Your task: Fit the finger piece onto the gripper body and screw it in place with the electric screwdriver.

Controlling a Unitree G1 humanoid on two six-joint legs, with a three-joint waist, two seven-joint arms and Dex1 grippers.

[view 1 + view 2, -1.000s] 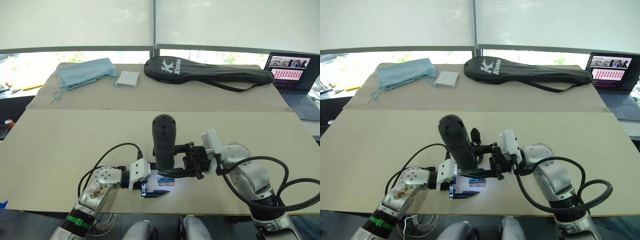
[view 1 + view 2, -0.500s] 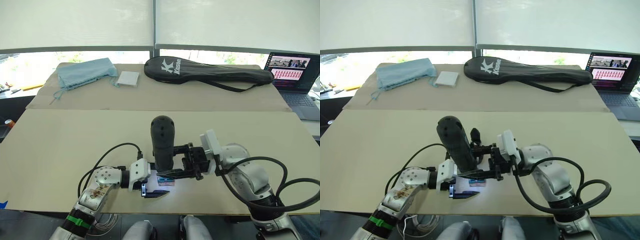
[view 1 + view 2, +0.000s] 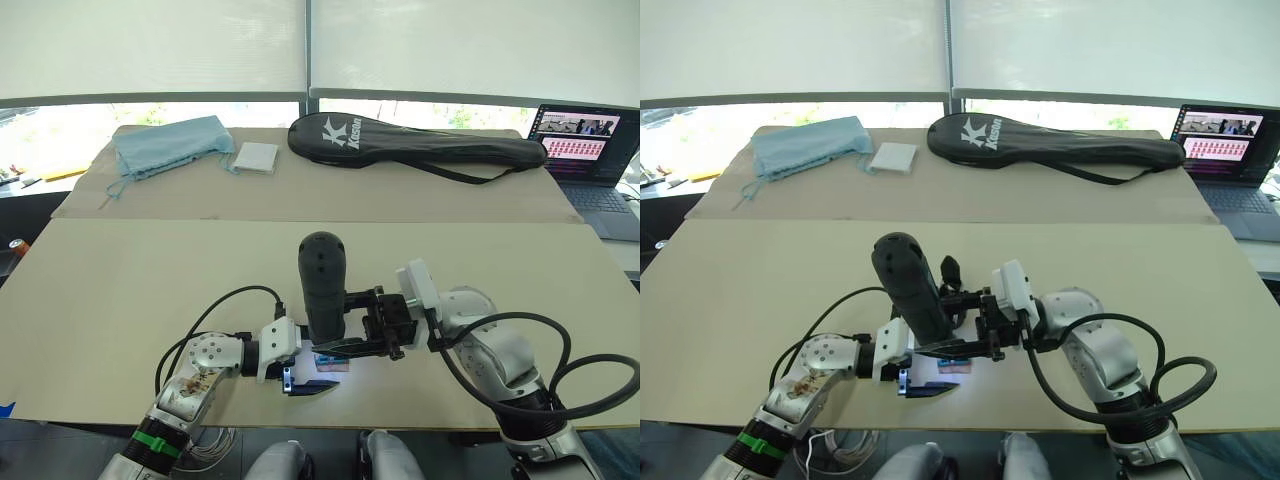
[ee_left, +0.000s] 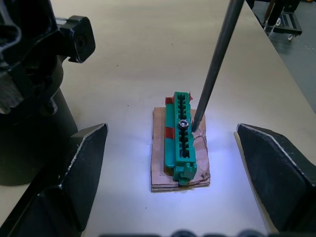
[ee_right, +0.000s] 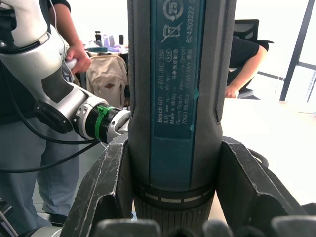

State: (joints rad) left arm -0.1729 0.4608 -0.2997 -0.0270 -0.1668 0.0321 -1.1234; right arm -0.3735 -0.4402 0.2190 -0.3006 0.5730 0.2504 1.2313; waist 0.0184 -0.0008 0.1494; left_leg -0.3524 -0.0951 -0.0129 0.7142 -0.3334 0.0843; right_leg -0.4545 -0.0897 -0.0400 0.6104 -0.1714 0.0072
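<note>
— What is the left gripper (image 4: pixel 173 163) doing?

— Its fingers (image 4: pixel 81 168) are spread wide and hold nothing. Between them, on the table (image 3: pixel 130 290), lies a green toothed piece (image 4: pixel 180 131) on a brown card (image 4: pixel 159 163), with a screw (image 4: pixel 183 124) in its top.

— And the screwdriver (image 3: pixel 323 290)?

— It stands nearly upright, just right of the left gripper, its rounded end up. Its thin bit (image 4: pixel 212 64) comes down at a slant, the tip beside the screw.

— What holds it?

— The right gripper (image 5: pixel 170 197), closed around its barrel, a finger (image 5: pixel 106 190) on each side.

— The gripper body?

— A black shape (image 3: pixel 951 268) peeks out behind the screwdriver; I cannot tell what it is.

— Further back?

— A blue cloth (image 3: pixel 168 142), a white pad (image 3: pixel 257 157), a black bag (image 3: pixel 420 145) and, far right, a laptop (image 3: pixel 588 150).
</note>
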